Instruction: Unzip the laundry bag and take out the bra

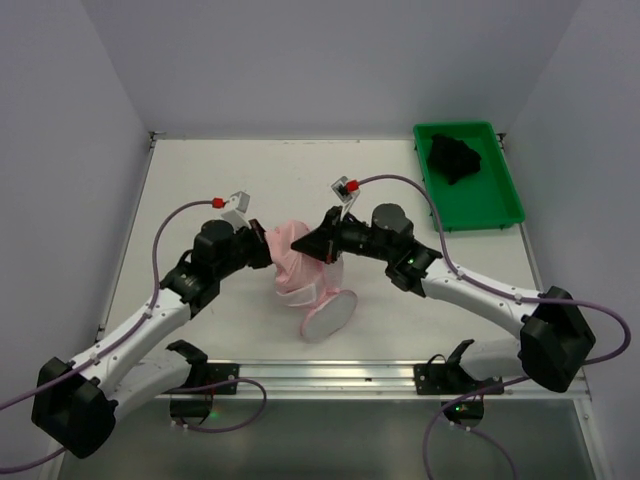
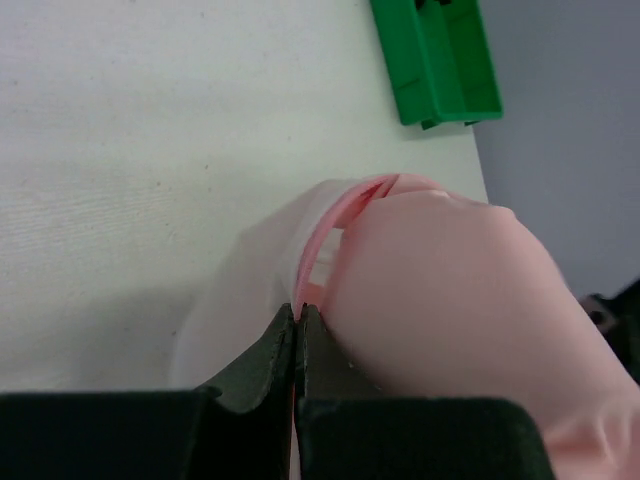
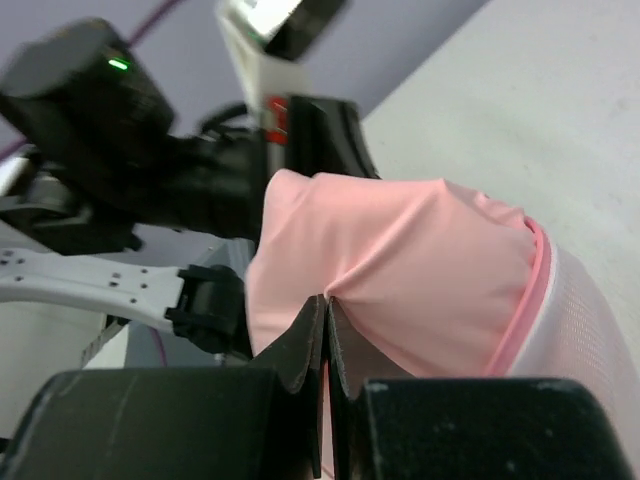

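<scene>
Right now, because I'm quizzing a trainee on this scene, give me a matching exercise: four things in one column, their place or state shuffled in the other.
Things:
1. left gripper
2. right gripper
3. green tray
4. black cloth

Place or state:
A. lies in the tray
B. shut on the pink bra
C. at the far right corner of the table
D. shut on the pink rim of the laundry bag

Pairs: 1-D, 2-B, 3-C, 4-A
</scene>
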Motion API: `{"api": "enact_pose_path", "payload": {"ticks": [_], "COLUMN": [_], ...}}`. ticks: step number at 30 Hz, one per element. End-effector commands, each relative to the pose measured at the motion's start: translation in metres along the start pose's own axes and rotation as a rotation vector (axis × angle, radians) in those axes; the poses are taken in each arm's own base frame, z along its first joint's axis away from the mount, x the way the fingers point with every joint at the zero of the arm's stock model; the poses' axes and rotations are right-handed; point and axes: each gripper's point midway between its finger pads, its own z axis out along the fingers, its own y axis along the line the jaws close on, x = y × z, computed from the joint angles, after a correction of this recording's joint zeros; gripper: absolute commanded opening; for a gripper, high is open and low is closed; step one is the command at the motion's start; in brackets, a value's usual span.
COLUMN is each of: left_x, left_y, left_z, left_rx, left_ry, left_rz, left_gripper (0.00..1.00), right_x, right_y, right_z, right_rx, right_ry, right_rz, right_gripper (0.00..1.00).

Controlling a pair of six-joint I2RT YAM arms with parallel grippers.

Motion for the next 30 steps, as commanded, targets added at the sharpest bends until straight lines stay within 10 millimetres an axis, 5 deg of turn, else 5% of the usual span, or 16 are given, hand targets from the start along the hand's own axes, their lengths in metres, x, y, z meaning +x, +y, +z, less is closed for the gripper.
{"api": "enact_pose_path", "payload": {"ticks": [1,4,9,14,18,19,21,23,30], "left_x": [-0.013,-0.007,0.018,0.038,0.039,0.039,0.039,0.04,0.042], "left_y": [-0.025,-0.039,-0.007,0.01,0.013,0.015,0.017,0.019,0.014], "left_z": [-0.008,-0.003,0.017,0.028,0.03,0.029,0.029,0.03,0.029], "left_rx": [0.083,0.185,0.133,0.128,0.112,0.103,0.091,0.085,0.115], "left_ry": [-0.006,0.015,0.052,0.09,0.089,0.089,0.086,0.09,0.099], "left_rz": [0.032,0.025,0.008,-0.019,-0.016,-0.012,-0.011,-0.012,-0.031], "left_gripper": [0.0,0.0,0.0,0.0,0.0,0.0,0.0,0.0,0.0], "right_x": [0.024,0.045,0.078,0.088,0.087,0.083,0.084,0.083,0.074], "right_y": [-0.035,-0.054,-0.096,-0.095,-0.089,-0.086,-0.086,-0.084,-0.074], "right_z": [-0.002,-0.006,-0.009,-0.002,0.004,0.004,0.001,-0.002,0.002], "right_rx": [0.131,0.196,0.366,0.333,0.307,0.299,0.297,0.289,0.275], "right_ry": [0.071,0.118,0.241,0.253,0.239,0.221,0.212,0.198,0.144], "right_rz": [-0.006,0.015,0.031,0.073,0.093,0.097,0.099,0.093,0.142], "right_gripper": [0.0,0.0,0.0,0.03,0.41,0.6,0.74,0.85,0.98]}}
